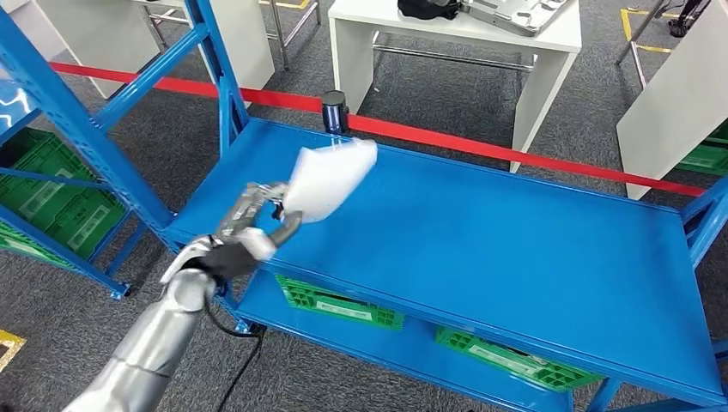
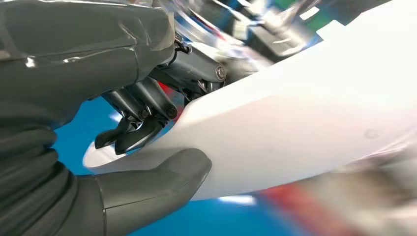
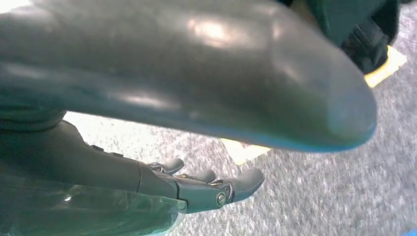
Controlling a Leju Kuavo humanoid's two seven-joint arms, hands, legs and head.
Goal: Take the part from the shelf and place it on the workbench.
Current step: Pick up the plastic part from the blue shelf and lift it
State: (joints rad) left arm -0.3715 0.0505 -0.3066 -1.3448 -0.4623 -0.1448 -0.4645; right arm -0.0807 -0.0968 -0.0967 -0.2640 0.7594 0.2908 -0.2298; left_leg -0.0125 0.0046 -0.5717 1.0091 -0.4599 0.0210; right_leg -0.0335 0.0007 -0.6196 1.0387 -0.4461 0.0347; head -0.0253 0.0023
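At nine o'clock our left hand (image 1: 257, 225) grips the white part (image 1: 329, 180) between thumb and fingers, above the blue shelf (image 1: 481, 249). Green crates (image 1: 339, 302) carry unreadable labels. Our right hand (image 3: 196, 189) hangs with fingers apart, holding nothing.

The white part (image 1: 328, 180) is looking like smooth, matt plastic. The blue shelf (image 1: 481, 249) is showing painted metal with a soft sheen. The left hand (image 1: 249, 225) is looking dark grey; the floor (image 1: 51, 300) is looking rough grey carpet.
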